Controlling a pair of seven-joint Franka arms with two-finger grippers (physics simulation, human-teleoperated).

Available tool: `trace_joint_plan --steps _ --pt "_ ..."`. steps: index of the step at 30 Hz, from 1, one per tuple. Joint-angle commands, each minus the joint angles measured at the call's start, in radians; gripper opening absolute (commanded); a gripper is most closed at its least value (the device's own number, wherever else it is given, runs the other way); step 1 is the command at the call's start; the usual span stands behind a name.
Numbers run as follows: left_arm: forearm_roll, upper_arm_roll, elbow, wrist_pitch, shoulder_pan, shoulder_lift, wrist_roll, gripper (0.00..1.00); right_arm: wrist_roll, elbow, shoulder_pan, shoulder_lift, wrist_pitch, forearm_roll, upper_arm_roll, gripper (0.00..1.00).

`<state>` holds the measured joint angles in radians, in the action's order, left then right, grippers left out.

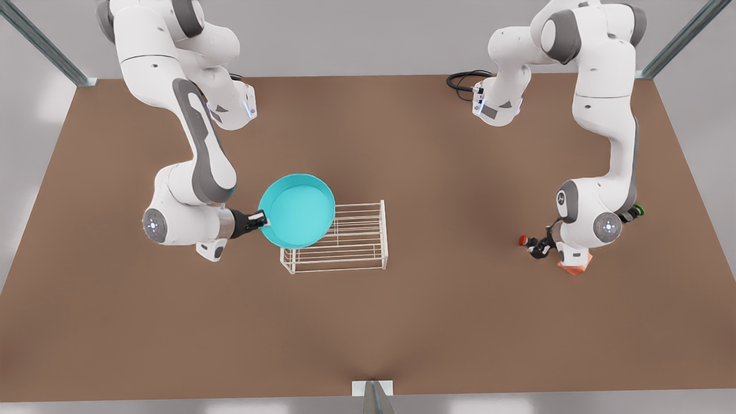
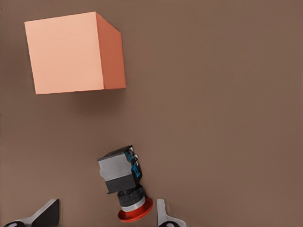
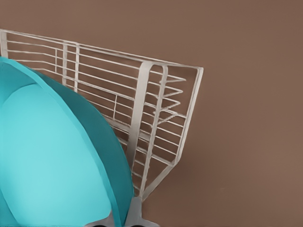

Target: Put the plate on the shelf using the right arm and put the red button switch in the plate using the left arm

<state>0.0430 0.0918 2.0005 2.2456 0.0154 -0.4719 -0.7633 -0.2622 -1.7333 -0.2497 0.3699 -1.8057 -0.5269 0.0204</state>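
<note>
Gripping the rigid plate [image 1: 296, 210] by its rim at centre-left, the right pincer [image 1: 260, 219] tilts it over the shelf [image 1: 356, 237], while the left pincer [image 2: 106, 215] gapes around the small hard red button switch [image 2: 124, 179].

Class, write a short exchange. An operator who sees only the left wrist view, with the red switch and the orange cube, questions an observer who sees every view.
Operator: Where is the plate?
Observer: The right gripper holds the plate by its rim. In the front view the plate overlaps one end of the shelf.
Operator: My left gripper is open, with a finger on each side of the red switch. Is anything else nearby?
Observer: A green switch sits by the left arm, on the far side from the red switch.
</note>
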Motion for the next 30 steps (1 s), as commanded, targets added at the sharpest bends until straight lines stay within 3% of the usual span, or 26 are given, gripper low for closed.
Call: trace_joint_plan --steps 1,16,17,18,19,20,26,28,29,30 --pt "-0.014 0.006 0.046 0.249 -0.005 -0.005 -0.326 1.0 0.236 0.001 -0.022 0.021 -0.053 -0.019 0.0 0.09" --pt "-0.017 0.014 0.067 0.293 0.003 -0.039 -0.439 1.0 0.29 0.055 -0.103 0.095 -0.175 -0.105 0.006 0.13" --pt "-0.017 0.014 0.07 0.293 0.003 -0.04 -0.439 1.0 0.288 0.054 -0.103 0.095 -0.179 -0.105 0.006 0.26" --pt "-0.018 0.014 0.076 0.293 0.005 -0.039 -0.439 1.0 0.282 0.049 -0.103 0.095 -0.196 -0.104 0.006 0.58" --pt "-0.02 0.014 0.083 0.293 0.005 -0.034 -0.441 1.0 0.284 0.049 -0.103 0.093 -0.196 -0.104 0.007 0.81" --pt "-0.02 0.014 0.083 0.293 0.005 -0.034 -0.444 1.0 0.288 0.047 -0.103 0.09 -0.195 -0.104 0.007 0.98" --pt "-0.02 0.013 0.083 0.313 0.006 -0.06 -0.45 1.0 0.448 0.037 -0.1 -0.221 -0.02 -0.084 0.062 1.0" --pt "-0.022 0.014 0.081 0.316 0.006 -0.062 -0.45 1.0 0.266 0.07 -0.094 -0.221 0.095 0.458 0.137 1.0" --pt "-0.022 0.014 0.081 0.316 0.005 -0.062 -0.45 0.68 0.065 0.07 0.007 -0.221 0.098 0.449 0.165 1.0" --pt "-0.022 0.014 0.081 0.315 0.006 -0.062 -0.45 0.56 0.018 0.067 0.081 -0.232 0.15 0.453 0.165 1.0"
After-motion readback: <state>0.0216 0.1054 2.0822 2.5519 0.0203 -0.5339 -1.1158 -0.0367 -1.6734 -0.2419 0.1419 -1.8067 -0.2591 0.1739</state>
